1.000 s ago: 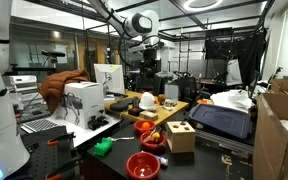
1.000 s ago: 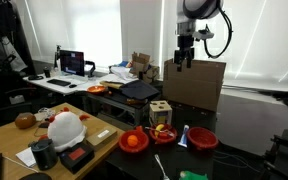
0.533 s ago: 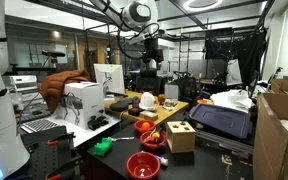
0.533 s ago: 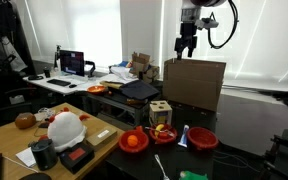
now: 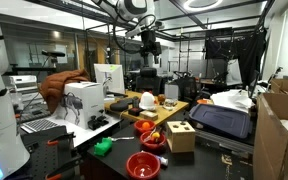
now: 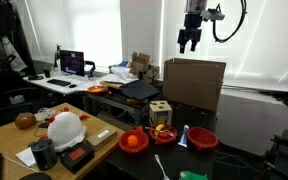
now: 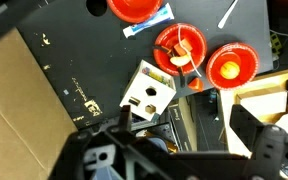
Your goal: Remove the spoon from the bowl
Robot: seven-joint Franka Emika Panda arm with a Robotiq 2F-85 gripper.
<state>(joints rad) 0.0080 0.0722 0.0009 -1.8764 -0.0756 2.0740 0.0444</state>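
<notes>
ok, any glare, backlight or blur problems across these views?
In an exterior view, bright windows backlight the scene, leaving the gripper a dark silhouette. In an exterior view, the ceiling light blows out. Wrist view: the gripper body is dark and soft up close; the black tabletop is reasonably sharp.

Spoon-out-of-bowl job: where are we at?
Done, apparently: the wide red bowl looks empty, and a pale slim utensil, likely the spoon, lies on the dark table outside every bowl. In hand: nothing; the gripper hangs high, fingers open. Left: nothing obvious, though the utensil is too small to identify surely.
</notes>
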